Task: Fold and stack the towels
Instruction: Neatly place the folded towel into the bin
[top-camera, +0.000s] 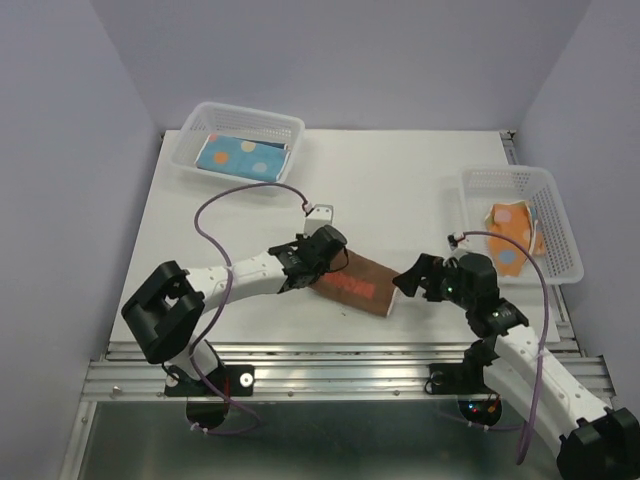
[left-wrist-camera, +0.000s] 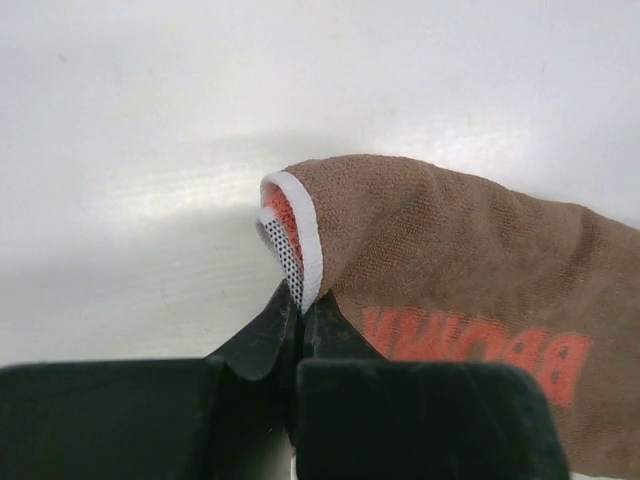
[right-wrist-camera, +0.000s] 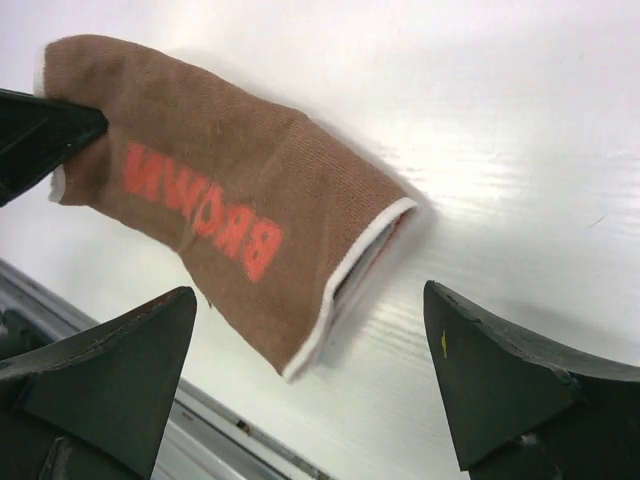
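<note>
White table (top-camera: 400, 190): left gripper (top-camera: 338, 262) pinches the folded brown towel's (top-camera: 357, 286) white hem, right gripper (top-camera: 408, 279) spread wide alongside.

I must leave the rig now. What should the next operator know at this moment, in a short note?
Left pincer: shut on the middle of a white-edged end of the brown towel.
Right pincer: open, near its other end, gripping nothing.
Brown towel: doubled over, mid-table.
Done: blue dotted towel lies folded in the far-left basket.
To do: orange towel, rumpled in the right basket; brown one likely needs stacking.
</note>
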